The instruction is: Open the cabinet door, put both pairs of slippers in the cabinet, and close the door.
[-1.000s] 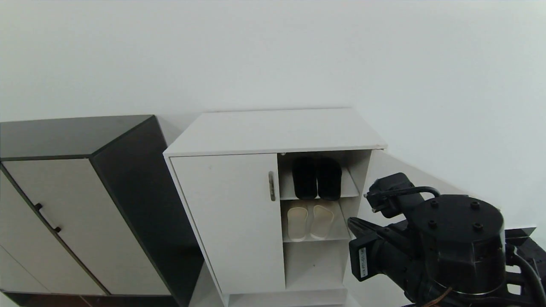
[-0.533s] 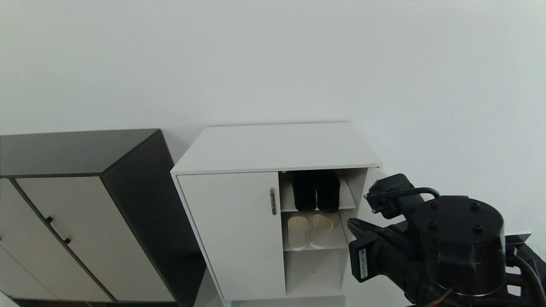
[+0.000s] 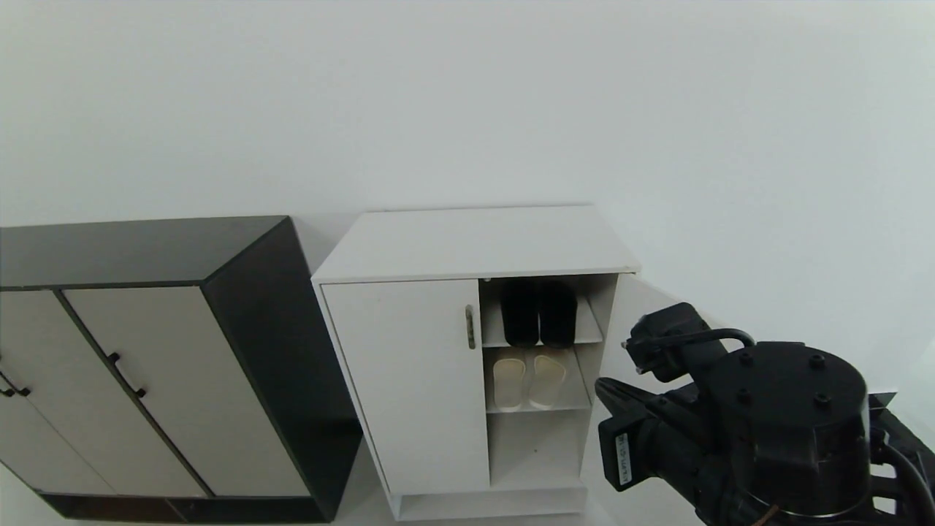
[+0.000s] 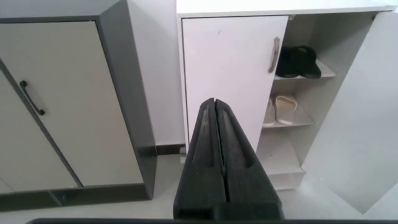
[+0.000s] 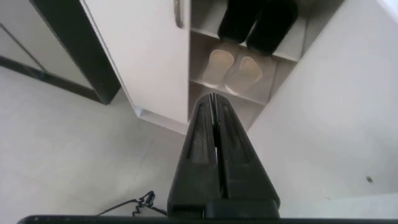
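Note:
The white cabinet (image 3: 475, 241) stands against the wall with its left door (image 3: 409, 380) closed and its right door (image 3: 646, 310) swung open. A black pair of slippers (image 3: 539, 313) sits on the upper shelf, a cream pair (image 3: 528, 380) on the shelf below; the bottom compartment holds nothing. My right gripper (image 3: 605, 387) hangs low in front of the open door, shut and holding nothing (image 5: 214, 98). My left gripper (image 4: 215, 102) is also shut and holds nothing, some way back from the closed door, with both pairs (image 4: 298, 62) (image 4: 283, 109) visible beyond it.
A larger dark cabinet (image 3: 146, 248) with pale doors stands close to the left of the white one. Bare pale floor (image 5: 74, 143) lies in front of both. A thin black cable (image 5: 140, 202) lies on the floor under my right arm.
The head view has shifted, so both cabinets now show further right and a little smaller. My right arm keeps its place in the picture. The slippers and doors have not moved.

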`<state>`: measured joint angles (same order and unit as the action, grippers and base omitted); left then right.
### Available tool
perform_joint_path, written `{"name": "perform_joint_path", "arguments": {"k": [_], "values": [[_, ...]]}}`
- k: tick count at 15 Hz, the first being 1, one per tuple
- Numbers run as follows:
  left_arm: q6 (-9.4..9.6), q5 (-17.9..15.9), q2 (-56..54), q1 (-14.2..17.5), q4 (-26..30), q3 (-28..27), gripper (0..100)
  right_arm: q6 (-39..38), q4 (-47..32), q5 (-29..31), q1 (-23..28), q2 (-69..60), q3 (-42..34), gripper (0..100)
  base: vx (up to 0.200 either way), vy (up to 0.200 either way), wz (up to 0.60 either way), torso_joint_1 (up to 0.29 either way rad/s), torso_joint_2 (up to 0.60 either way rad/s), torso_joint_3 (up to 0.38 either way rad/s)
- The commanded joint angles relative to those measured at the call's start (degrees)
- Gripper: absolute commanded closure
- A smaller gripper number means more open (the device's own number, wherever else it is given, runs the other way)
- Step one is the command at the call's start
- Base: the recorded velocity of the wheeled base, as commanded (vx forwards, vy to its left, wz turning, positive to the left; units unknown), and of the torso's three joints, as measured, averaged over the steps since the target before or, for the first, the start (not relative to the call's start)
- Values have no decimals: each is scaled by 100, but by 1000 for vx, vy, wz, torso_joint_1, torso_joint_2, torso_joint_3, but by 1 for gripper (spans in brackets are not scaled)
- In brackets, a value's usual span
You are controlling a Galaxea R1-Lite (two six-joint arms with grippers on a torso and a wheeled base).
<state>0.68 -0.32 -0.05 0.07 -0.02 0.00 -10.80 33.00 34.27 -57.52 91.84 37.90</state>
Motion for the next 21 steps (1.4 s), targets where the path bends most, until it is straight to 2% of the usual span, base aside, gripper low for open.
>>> {"name": "perform_joint_path", "arguments": {"k": [1,3,5,6,7,10,13,15,17,21], "values": [[2,-3,5,1,2,0,100,-1,-4,10,3,0,-11,100,0,0,-600,12,-2,2],[2,-3,5,1,2,0,100,8,5,10,21,-26,16,100,0,0,-600,5,7,2],[2,5,5,1,2,0,100,131,13,10,232,-61,42,100,0,0,0,0,0,0],[2,-3,5,1,2,0,100,236,145,-17,469,-97,68,100,0,0,0,0,0,0],[2,-3,5,1,2,0,100,368,365,-298,847,-97,95,100,0,0,0,0,0,0],[2,-3,5,1,2,0,100,526,321,-693,1840,62,525,100,0,0,0,0,0,0],[2,-3,5,1,2,0,100,491,-637,-1115,2728,510,1457,100,0,0,0,0,0,0],[2,5,5,1,2,0,100,482,-1076,-1221,3062,853,1976,100,0,0,0,0,0,0],[2,5,5,1,2,0,100,482,-1199,-1353,3335,1301,2380,100,0,0,0,0,0,0],[-24,14,5,1,2,0,100,482,-1147,-1370,3510,1916,2591,100,0,0,0,0,0,0]]}}
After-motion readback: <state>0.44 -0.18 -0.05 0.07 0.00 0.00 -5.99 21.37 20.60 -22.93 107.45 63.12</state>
